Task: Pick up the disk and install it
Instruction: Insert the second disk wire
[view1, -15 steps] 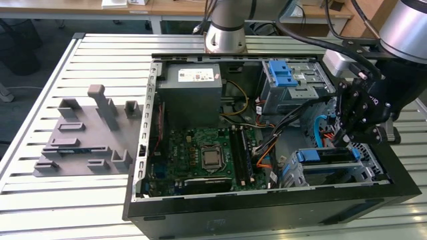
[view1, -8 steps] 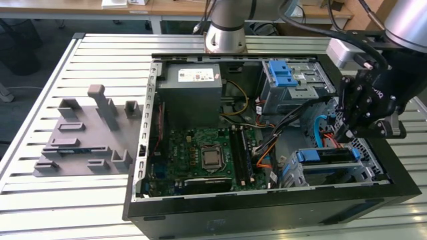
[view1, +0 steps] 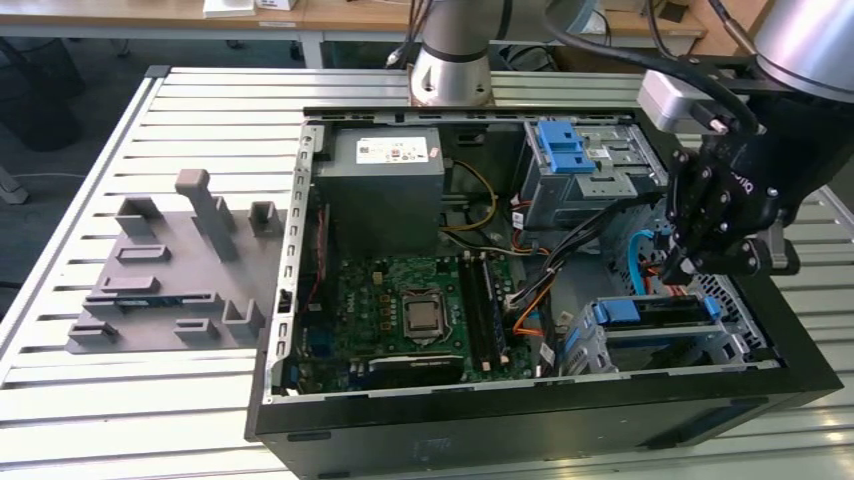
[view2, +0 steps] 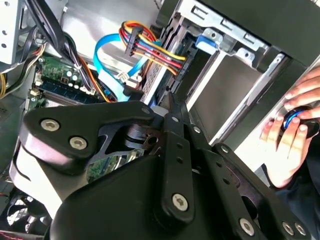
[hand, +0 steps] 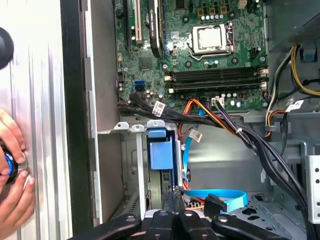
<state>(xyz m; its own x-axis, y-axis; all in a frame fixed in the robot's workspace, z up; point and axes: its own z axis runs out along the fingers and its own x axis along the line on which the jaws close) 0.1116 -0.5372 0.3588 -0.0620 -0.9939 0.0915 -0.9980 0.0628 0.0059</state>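
Observation:
The disk (view1: 649, 311) stands on edge in the grey drive cage (view1: 727, 345) at the case's front corner, on the exterior view's right. Its blue carrier (hand: 161, 150) shows in the cage slot in the first wrist view, and a corner of blue (view2: 206, 39) shows in the second wrist view. My gripper (view1: 678, 272) hangs just above and behind the cage. Its fingertips (hand: 172, 194) meet in a narrow point close to the disk's rear end, with nothing visible between them. In the second wrist view the gripper (view2: 170, 104) also looks shut.
Blue, orange and multicoloured cables (view2: 150, 50) run right beside the fingers. A second cage with a blue latch (view1: 566, 150) and the grey power supply (view1: 387, 185) sit at the back. A person's hand (view2: 292, 132) rests on the table beside the case. Grey fixture blocks (view1: 174, 270) stand on the exterior view's left.

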